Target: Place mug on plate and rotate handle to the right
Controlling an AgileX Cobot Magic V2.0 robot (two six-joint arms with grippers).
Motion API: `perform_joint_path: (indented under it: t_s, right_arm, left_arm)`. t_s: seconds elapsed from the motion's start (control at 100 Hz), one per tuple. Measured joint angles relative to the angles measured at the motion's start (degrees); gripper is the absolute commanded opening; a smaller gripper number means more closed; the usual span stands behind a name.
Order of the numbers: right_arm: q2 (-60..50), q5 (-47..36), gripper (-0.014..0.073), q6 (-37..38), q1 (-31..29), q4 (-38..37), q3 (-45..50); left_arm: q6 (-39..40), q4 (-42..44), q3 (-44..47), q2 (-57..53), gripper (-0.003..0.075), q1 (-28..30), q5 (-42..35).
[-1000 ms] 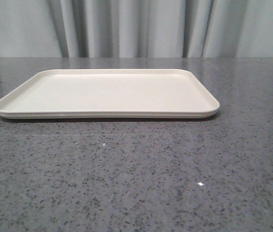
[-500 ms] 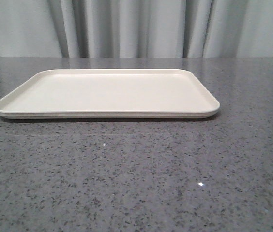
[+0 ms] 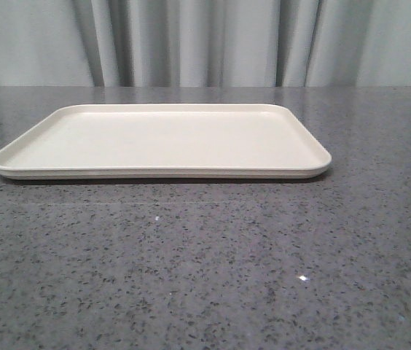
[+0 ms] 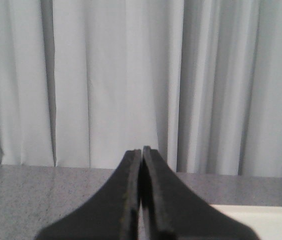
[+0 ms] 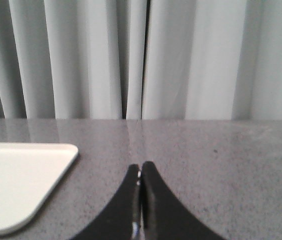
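Plate (image 3: 160,140): large cream rectangular tray, rounded corners, low raised rim, matte surface. It lies flat on the grey speckled table (image 3: 205,270), long side across the front view, slightly left of centre, toward the far half of the tabletop. Thin shadow under the near rim. Inside the rim only bare cream surface shows.

Mug and handle: not seen in any of the three views, so their position cannot be told.

Backdrop: pale grey pleated curtain (image 3: 205,40) right behind the far table edge, also filling the upper part of both wrist views.

Left gripper (image 4: 141,152): black fingers pressed together tip to tip, nothing between them. It points out over the table toward the curtain. A corner strip of the plate (image 4: 261,220) shows low beside the fingers in the left wrist view.

Right gripper (image 5: 140,167): black fingers likewise closed against each other, nothing held. It sits above bare table, with a rounded corner of the plate (image 5: 21,185) off to one side, apart from the fingers.

Neither arm shows in the front view. Neither gripper touches the plate.
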State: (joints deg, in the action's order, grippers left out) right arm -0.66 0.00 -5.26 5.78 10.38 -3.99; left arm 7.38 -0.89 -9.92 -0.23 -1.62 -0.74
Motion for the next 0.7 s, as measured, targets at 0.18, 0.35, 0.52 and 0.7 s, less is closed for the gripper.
perform_joint_path:
  t_s: [0.18, 0.35, 0.52, 0.7]
  right_arm:
    - [0.4, 1.1, -0.0111, 0.0, 0.0, 0.1, -7.0]
    - [4.6, 4.4, -0.0102, 0.0, 0.0, 0.2, -14.9]
    - [9.3, 8.2, -0.0001, 0.0, 0.0, 0.2, -22.2]
    - [12.9, 10.9, 0.0211, 0.0, 0.0, 0.2, -28.7]
  left_arm:
    - [0.0, -0.5, -7.2, 0.0, -0.0020, 0.0, 3.2]
    - [0.0, -1.6, -13.7, 0.0, -0.0020, 0.0, 6.5]
    - [0.0, -2.4, -19.9, 1.3, -0.0020, 0.0, 11.3]
    - [0.0, -2.5, -26.3, 6.3, -0.0019, 0.0, 17.4]
